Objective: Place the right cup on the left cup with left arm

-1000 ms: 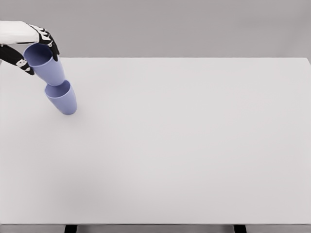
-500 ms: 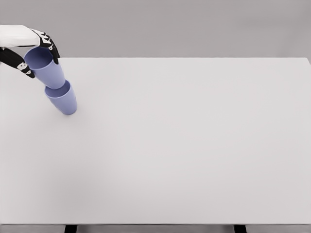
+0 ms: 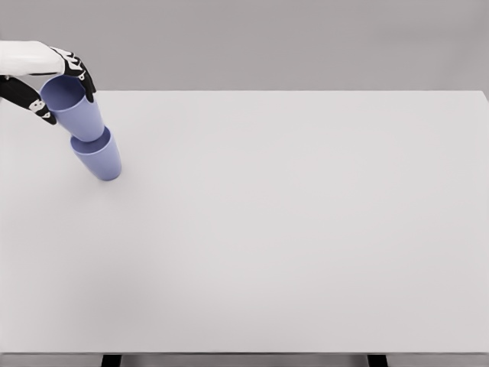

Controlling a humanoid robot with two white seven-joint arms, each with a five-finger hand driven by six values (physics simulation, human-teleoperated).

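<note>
Held cup (image 3: pixel 75 109) has sunk slightly, tilted, rim up-left.

soft, even light is falling over the white table (image 3: pixel 290 229), leaving no glare and only a faint shadow beside the lower cup (image 3: pixel 98 157). the render is looking slightly soft all over, edges are blurring a little, and straight lines are staying undistorted.

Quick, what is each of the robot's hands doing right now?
Left hand: closed around the upper cup, above the lower cup.
Right hand: not in view.
</note>
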